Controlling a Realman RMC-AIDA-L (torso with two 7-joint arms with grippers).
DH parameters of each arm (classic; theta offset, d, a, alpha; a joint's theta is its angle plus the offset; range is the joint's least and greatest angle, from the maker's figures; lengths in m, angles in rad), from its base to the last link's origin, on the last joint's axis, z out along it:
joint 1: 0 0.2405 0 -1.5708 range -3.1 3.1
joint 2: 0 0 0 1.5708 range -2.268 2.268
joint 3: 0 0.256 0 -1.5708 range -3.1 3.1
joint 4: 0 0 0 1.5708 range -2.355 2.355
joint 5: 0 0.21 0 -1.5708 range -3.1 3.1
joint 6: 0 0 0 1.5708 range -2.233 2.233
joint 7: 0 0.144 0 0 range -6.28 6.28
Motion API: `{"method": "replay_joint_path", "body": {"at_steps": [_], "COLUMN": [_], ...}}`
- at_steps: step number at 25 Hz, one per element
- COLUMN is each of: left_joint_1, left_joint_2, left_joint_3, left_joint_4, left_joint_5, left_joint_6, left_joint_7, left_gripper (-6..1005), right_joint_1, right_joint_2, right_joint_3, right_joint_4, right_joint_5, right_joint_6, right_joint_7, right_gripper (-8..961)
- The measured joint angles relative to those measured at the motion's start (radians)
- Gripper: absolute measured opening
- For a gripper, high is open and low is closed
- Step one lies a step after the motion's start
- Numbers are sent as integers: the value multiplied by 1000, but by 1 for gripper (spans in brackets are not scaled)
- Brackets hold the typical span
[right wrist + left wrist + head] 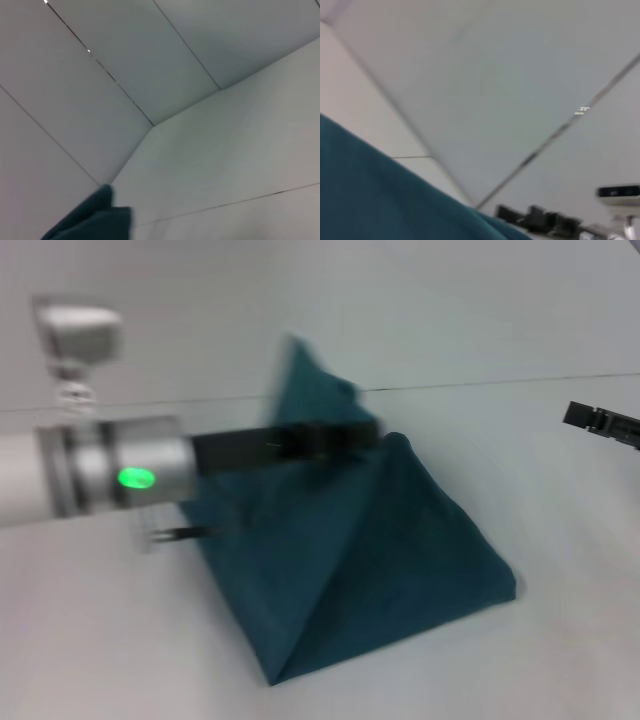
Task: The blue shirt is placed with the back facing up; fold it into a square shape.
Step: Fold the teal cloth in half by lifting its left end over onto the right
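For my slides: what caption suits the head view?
Left gripper lifts a corner of the blue shirt above the table; right gripper waits aside.

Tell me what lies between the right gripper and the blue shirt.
Only bare white table in the head view, between the right gripper and the blue shirt.

The blue shirt (375, 195) fills the near corner, with the pale tabletop (365, 100) beyond. The right gripper (540, 220) shows farther off.
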Motion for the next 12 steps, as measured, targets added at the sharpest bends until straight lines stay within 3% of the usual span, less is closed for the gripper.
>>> {"method": "replay_joint_path", "body": {"at_steps": [3,6,9,12], "left_joint_1": [-70,-140,-187,-178], "left_joint_2": [-2,-5,-5,-5], "left_joint_3": [77,78,2,-172], "left_joint_4": [-211,-467,-703,-885], "left_joint_5": [-150,-313,-435,-426], "left_joint_6": [-120,-220,-289,-294], "left_joint_7": [133,346,599,880], "left_gripper": [6,7,10,15], "right_joint_1": [-7,-10,-12,-16], "right_joint_2": [-19,-33,-37,-36], "right_joint_3": [-2,-5,-9,-21], "right_joint_4": [0,0,0,0], "right_joint_5": [-5,-8,-10,-14], "right_joint_6": [0,1,2,6], "right_joint_7": [-10,-17,-26,-35], "right_gripper": [909,909,908,908]}}
